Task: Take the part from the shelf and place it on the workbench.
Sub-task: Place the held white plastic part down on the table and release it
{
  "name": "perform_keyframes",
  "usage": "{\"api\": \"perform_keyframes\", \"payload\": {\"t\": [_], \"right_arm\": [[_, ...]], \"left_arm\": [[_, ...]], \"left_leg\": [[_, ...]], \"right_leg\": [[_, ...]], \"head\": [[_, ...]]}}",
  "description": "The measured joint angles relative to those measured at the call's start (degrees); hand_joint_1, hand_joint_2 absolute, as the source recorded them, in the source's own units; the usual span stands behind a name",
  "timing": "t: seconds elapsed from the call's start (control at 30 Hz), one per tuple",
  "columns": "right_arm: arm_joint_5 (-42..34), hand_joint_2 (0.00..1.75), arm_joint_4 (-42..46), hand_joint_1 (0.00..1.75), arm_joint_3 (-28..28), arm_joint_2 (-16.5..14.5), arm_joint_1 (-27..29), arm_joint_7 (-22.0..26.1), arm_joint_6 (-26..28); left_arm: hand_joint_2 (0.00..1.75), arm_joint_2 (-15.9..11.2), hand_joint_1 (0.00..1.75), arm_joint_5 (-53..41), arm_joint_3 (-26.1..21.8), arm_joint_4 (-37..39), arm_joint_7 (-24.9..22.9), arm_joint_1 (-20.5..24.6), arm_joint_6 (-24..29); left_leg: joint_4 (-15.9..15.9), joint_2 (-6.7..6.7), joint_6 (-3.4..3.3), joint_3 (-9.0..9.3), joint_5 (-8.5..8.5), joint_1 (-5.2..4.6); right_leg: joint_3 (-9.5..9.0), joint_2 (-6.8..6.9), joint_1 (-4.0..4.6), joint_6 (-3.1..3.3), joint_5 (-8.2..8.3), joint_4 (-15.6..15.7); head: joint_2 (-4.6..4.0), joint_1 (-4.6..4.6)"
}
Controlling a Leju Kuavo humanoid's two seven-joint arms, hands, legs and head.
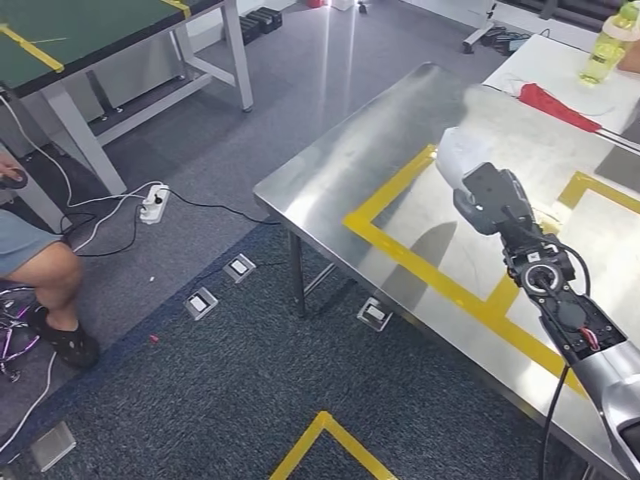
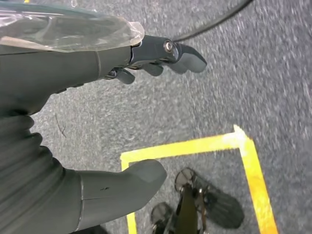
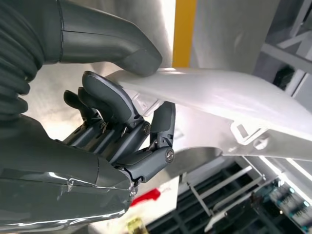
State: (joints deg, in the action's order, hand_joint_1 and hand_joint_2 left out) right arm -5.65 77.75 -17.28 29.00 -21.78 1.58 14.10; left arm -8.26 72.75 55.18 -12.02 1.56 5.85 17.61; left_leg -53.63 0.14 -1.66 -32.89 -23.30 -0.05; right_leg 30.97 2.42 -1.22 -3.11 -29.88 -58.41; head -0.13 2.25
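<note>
Part: white part (image 1: pixel 458 158), right of centre in the head view, above the steel workbench (image 1: pixel 392 150); probably light, stiff, slippery plastic.
Hold: right hand (image 1: pixel 494 200) grasps its thin edge.
Left hand: left hand (image 2: pixel 110 117) released, over carpet.

White power strip (image 1: pixel 153 203) on the grey carpet (image 1: pixel 226 390), black and white cables running off it. Three floor outlet boxes (image 1: pixel 239 268) near the steel desk's leg. Green-topped table (image 1: pixel 83 30) at the back with yellow tape. Seated person's leg and dark sandal (image 1: pixel 68 345) on the left. Red cloth (image 1: pixel 555 105) and yellow-green bottle (image 1: pixel 604 50) on a white table beyond.
</note>
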Motion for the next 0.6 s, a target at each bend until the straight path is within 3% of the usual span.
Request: {"api": "perform_keyframes", "payload": {"t": [0.07, 0.1, 0.13, 0.17, 0.2, 0.27, 0.33, 0.4, 0.43, 0.5, 0.57, 0.6], "right_arm": [[0.2, 1.75, -0.1, 1.75, 1.5, 0.9, 0.9, -0.2, 0.4], [0.2, 1.75, -0.2, 1.75, 2.2, 1.2, 1.3, -0.3, 0.5], [0.2, 1.75, -0.3, 1.75, 2.8, 1.5, 1.7, -0.4, 0.5], [0.2, 1.75, -0.5, 1.75, 3.3, 1.8, 2.1, -0.4, 0.5], [0.2, 1.75, -0.6, 1.75, 3.8, 2.1, 2.4, -0.5, 0.5], [0.2, 1.75, -0.9, 1.75, 4.8, 2.6, 2.6, -0.5, 0.6], [0.1, 1.75, -1.3, 1.75, 5.9, 2.9, 2.9, -0.5, 0.8], [0.0, 1.75, -1.7, 1.75, 6.6, 3.1, 3.3, -0.4, 1.1], [-0.2, 1.75, -1.9, 1.75, 6.9, 3.1, 3.3, -0.3, 1.3], [-0.5, 1.75, -2.3, 1.75, 7.7, 3.3, 3.5, 0.0, 1.7], [-0.9, 1.75, -2.8, 1.75, 8.6, 3.5, 3.7, 0.1, 2.2], [-1.0, 1.75, -3.1, 1.75, 9.0, 3.6, 3.8, 0.2, 2.3]], "left_arm": [[1.75, 0.0, 0.00, 0.1, 0.0, 0.0, 0.0, 0.0, 0.0], [1.75, 0.0, 0.00, 0.1, 0.0, 0.0, 0.1, 0.0, 0.1], [1.75, 0.1, 0.00, 0.2, 0.0, 0.0, 0.1, 0.0, 0.1], [1.75, 0.1, 0.00, 0.3, 0.0, 0.0, 0.2, 0.0, 0.1], [1.75, 0.2, 0.00, 0.4, 0.0, 0.0, 0.2, 0.0, 0.1], [1.75, 0.3, 0.00, 0.5, 0.0, 0.0, 0.2, 0.1, 0.1], [1.75, 0.4, 0.00, 0.6, 0.0, 0.0, 0.2, 0.1, 0.1], [1.75, 0.4, 0.00, 0.7, 0.0, 0.0, 0.2, 0.0, 0.1], [1.75, 0.4, 0.00, 0.8, 0.0, 0.0, 0.2, -0.1, 0.0], [1.75, 0.4, 0.00, 0.8, 0.0, 0.0, 0.4, -0.1, -0.1], [1.75, 0.5, 0.00, 0.8, 0.0, 0.0, 0.5, 0.1, -0.3], [1.75, 0.5, 0.00, 0.8, 0.0, 0.0, 0.6, 0.1, -0.3]], "left_leg": [[0.0, -0.80, -0.34, 0.03, -0.01, -0.01], [0.0, -1.31, -0.40, 0.06, -0.02, -0.05], [0.0, -1.84, -0.42, 0.10, -0.04, -0.10], [-0.1, -2.43, -0.40, 0.17, -0.05, -0.13], [-0.2, -2.99, -0.35, 0.26, -0.09, -0.13], [-0.6, -4.11, -0.06, 0.20, -0.27, -0.22], [-0.9, -5.13, 0.42, -0.23, -0.27, -0.25], [-0.8, -6.14, 1.02, -0.54, 0.02, -0.14], [-1.0, -6.05, 1.29, -0.65, -0.13, -0.11], [-4.4, -4.05, 1.79, -2.28, -2.26, -0.19], [-12.4, -1.49, 2.14, -6.11, -6.19, -0.16], [-16.3, -0.95, 2.23, -8.02, -7.64, -0.12]], "right_leg": [[3.78, -1.67, 0.02, -0.12, -3.97, -8.3], [5.61, -2.00, 0.05, -0.17, -5.20, -12.0], [6.60, -2.17, 0.08, -0.20, -5.29, -13.7], [6.53, -2.26, 0.08, -0.17, -4.21, -13.0], [5.26, -2.44, 0.03, -0.11, -2.10, -9.9], [1.56, -4.31, -0.28, -0.12, 1.93, -1.3], [-0.33, -5.96, -0.40, -0.06, 3.28, 3.1], [-0.46, -5.47, -0.26, 0.39, 3.33, 3.4], [-0.59, -4.95, -0.29, 0.73, 3.47, 3.6], [-0.82, -3.92, -0.37, 1.56, 3.77, 4.0], [-0.81, -2.99, -0.10, 2.01, 3.82, 4.1], [-0.76, -2.56, 0.02, 2.07, 3.81, 4.1]], "head": [[0.00, 0.57], [0.00, 0.85], [0.00, 1.03], [0.00, 1.13], [0.00, 1.25], [0.00, 1.52], [0.00, 1.42], [0.00, 1.11], [0.00, 0.96], [0.00, 0.29], [0.00, -0.28], [-0.01, -0.38]]}}
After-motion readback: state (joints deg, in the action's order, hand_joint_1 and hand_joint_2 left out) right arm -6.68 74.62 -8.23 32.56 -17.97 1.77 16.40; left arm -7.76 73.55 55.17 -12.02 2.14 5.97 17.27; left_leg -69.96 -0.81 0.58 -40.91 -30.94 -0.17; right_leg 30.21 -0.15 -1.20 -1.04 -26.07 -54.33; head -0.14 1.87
